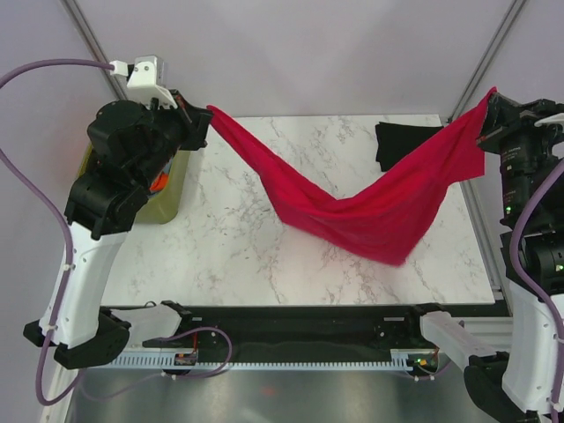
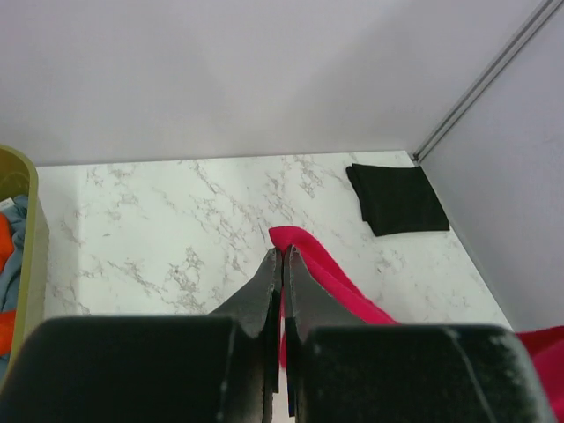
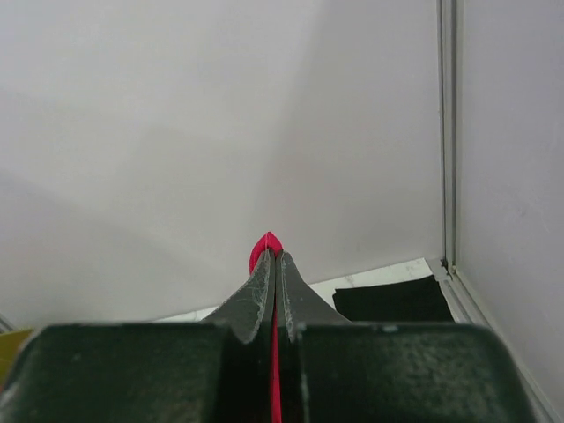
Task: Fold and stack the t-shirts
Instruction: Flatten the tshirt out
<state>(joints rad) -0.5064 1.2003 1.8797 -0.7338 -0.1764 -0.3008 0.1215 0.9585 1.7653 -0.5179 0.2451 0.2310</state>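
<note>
While my left gripper [image 2: 282,257] and right gripper [image 3: 269,257] are pinching opposite ends of the soft crimson cloth t-shirt [image 1: 352,198], its middle is sagging between them.

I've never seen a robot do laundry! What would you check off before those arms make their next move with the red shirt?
1. Left jaws shut on the red shirt: ok, cloth is pinched between them.
2. Right jaws shut on its other end: ok.
3. Shirt held taut between the arms: not ok, it sags in a V, its middle low over the table.
4. Which edge is gripped, hem or shoulders: cannot tell.
5. Black shirt folded in the far right corner: ok.
6. Red cloth apart from the tub: ok.
</note>
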